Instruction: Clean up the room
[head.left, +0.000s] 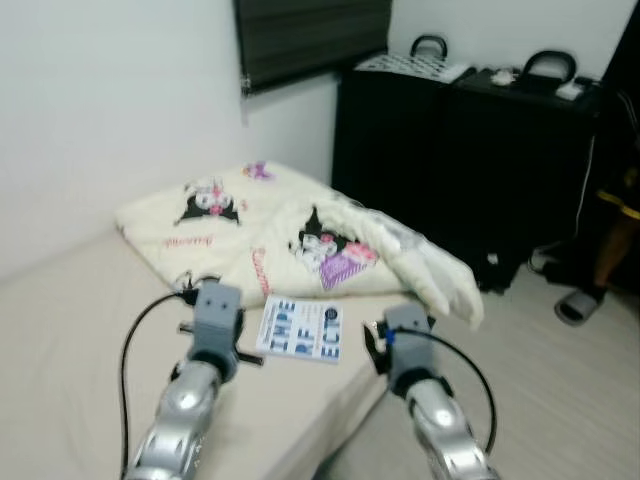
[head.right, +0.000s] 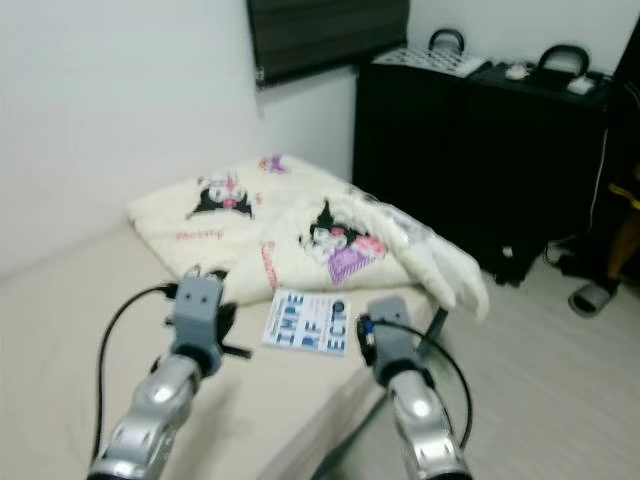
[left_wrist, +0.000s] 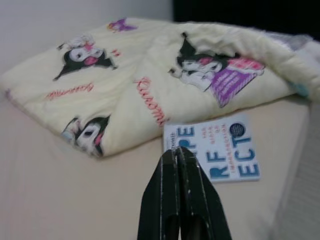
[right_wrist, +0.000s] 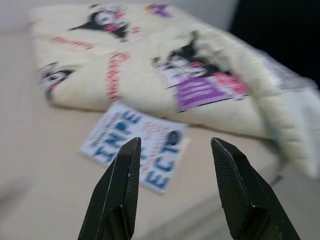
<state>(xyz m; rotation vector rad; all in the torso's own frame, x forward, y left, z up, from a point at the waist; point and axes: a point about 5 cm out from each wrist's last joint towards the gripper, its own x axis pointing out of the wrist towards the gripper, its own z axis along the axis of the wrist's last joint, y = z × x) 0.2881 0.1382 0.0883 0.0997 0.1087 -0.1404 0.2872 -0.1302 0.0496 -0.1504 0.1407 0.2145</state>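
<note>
A white and blue book (head.left: 302, 331) lies flat on the beige bed (head.left: 70, 330) near its edge, just in front of a folded cream blanket (head.left: 290, 235) printed with cartoon figures. My left gripper (left_wrist: 176, 156) is shut with nothing in it, hovering just short of the book (left_wrist: 220, 150) on its left side. My right gripper (right_wrist: 173, 146) is open, held above the bed edge to the right of the book (right_wrist: 137, 145). Both silver arms reach forward from below, the left wrist (head.left: 215, 310) and the right wrist (head.left: 400, 335) flanking the book.
A corner of the blanket hangs over the bed edge (head.left: 455, 290). Black cases (head.left: 480, 130) with handles stand against the far wall. A person's leg and slipper (head.left: 585, 295) are at the right on the light wood floor (head.left: 560, 390). White wall borders the bed's left.
</note>
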